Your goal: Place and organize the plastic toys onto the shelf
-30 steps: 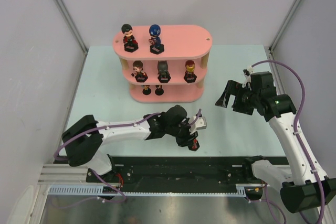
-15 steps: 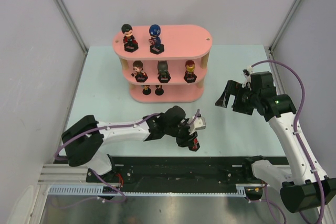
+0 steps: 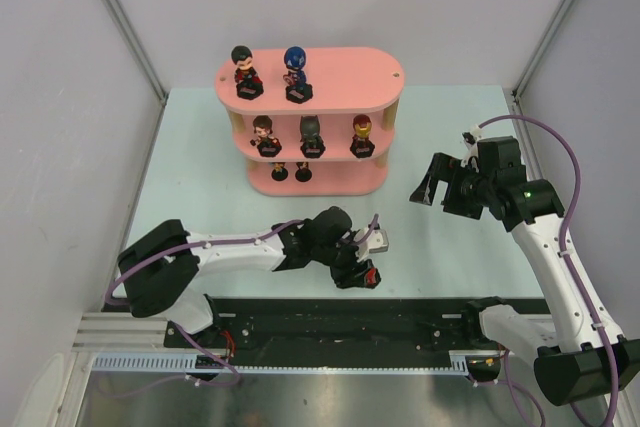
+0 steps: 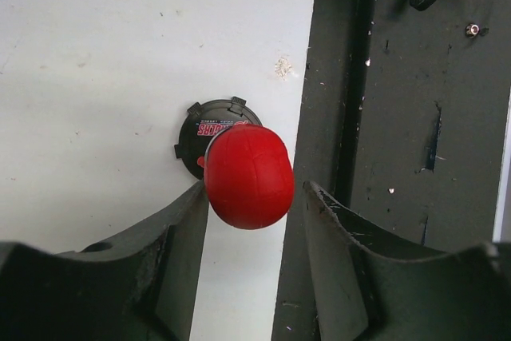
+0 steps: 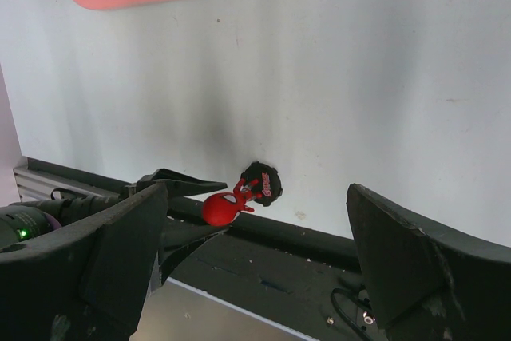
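A red-headed figurine (image 4: 249,175) stands on its black base (image 4: 200,135) at the table's near edge; it also shows in the top view (image 3: 369,275) and the right wrist view (image 5: 226,205). My left gripper (image 4: 254,191) is open, with its jaws on either side of the red head; the left finger is at the head and a gap remains on the right. The pink shelf (image 3: 350,67) holds a dark-haired (image 3: 243,69) and a blue-headed (image 3: 295,69) figurine on top, three on the middle board and two half-hidden at the bottom. My right gripper (image 3: 428,190) is open and empty, right of the shelf.
A black rail (image 4: 399,117) runs along the table's near edge right beside the red-headed figurine. The right half of the shelf's top board (image 3: 375,72) is bare. White walls enclose the table on three sides.
My left gripper has shifted slightly toward the near edge and lower around the red-headed figurine. The right arm has not moved.
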`<action>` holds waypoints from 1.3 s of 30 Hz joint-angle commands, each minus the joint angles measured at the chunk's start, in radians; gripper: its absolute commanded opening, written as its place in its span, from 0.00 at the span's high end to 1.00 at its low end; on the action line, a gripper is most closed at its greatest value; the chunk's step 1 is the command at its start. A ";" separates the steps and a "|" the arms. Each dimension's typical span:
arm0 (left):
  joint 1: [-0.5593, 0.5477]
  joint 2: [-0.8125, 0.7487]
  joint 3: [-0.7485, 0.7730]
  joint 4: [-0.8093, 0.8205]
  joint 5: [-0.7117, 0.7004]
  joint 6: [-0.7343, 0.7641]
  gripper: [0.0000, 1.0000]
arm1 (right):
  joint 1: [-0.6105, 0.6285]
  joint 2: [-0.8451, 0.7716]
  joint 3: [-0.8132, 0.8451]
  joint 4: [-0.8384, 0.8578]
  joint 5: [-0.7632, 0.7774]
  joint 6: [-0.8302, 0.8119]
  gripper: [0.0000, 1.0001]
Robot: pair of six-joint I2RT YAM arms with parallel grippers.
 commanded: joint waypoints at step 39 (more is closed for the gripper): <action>-0.003 -0.365 -0.315 0.211 -0.048 -0.276 0.31 | 0.141 0.119 -0.167 0.206 0.052 0.065 0.18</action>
